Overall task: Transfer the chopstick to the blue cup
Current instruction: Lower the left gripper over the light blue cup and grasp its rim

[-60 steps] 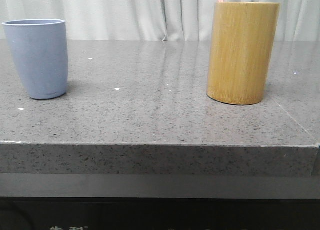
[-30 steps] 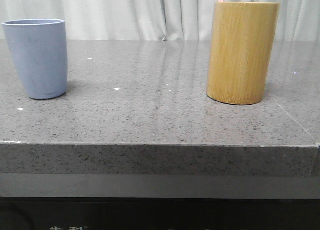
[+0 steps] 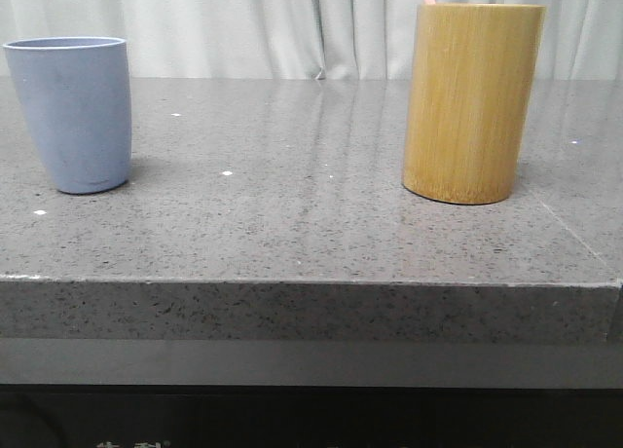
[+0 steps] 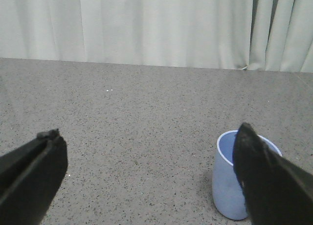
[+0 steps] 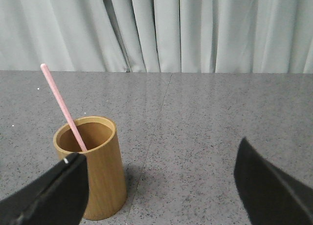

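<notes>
On the grey stone table [image 3: 311,224], the blue cup [image 3: 76,112] is sitting upright toward the left, and the bamboo holder [image 3: 472,102] is standing well apart on the right. One pink chopstick [image 5: 62,105] is leaning inside the holder, its top poking out past the rim. Left gripper [image 4: 146,181] is hanging wide open with nothing in it, the cup just beside one finger. Right gripper [image 5: 161,191] is also gaping wide, empty, with the holder near one finger.

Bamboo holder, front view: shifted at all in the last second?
No. The bamboo holder sits at the same spot on the table, same gap to the blue cup.
</notes>
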`<state>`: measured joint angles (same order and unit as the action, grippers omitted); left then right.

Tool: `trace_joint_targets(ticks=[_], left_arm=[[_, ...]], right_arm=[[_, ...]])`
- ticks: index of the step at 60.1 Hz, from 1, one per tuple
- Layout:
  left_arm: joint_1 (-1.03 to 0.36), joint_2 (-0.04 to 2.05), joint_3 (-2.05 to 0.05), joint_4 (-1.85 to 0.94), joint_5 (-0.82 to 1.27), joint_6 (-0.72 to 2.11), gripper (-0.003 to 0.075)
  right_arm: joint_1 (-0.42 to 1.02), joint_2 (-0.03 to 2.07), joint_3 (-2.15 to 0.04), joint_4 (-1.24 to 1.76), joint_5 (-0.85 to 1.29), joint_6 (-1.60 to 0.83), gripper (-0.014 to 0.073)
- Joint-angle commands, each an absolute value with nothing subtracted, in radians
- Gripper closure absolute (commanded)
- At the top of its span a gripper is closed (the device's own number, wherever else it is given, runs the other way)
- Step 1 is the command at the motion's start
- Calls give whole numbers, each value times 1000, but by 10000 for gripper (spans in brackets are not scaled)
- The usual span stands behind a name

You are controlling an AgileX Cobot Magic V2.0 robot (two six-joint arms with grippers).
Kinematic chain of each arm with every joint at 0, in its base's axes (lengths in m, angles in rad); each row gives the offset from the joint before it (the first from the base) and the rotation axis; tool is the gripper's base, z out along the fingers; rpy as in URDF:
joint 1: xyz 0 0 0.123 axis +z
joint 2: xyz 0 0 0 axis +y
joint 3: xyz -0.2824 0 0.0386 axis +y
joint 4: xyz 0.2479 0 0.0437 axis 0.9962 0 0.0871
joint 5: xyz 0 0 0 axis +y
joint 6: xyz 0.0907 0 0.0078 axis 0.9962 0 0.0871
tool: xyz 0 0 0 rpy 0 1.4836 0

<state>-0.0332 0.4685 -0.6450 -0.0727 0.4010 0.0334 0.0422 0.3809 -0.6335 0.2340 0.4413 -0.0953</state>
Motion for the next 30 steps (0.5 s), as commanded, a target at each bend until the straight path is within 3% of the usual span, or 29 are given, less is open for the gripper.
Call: trace_joint_targets(ticks=[1, 9, 30], left_arm=[[-32, 479, -676, -91, 320, 24, 66], [-40, 520, -708, -120, 381, 61, 97], [-207, 908, -1040, -135, 644, 222, 101]], right_arm=[[35, 394, -668, 239, 379, -106, -34], [35, 394, -668, 239, 384, -106, -34], [35, 394, -666, 243, 400, -106, -33]])
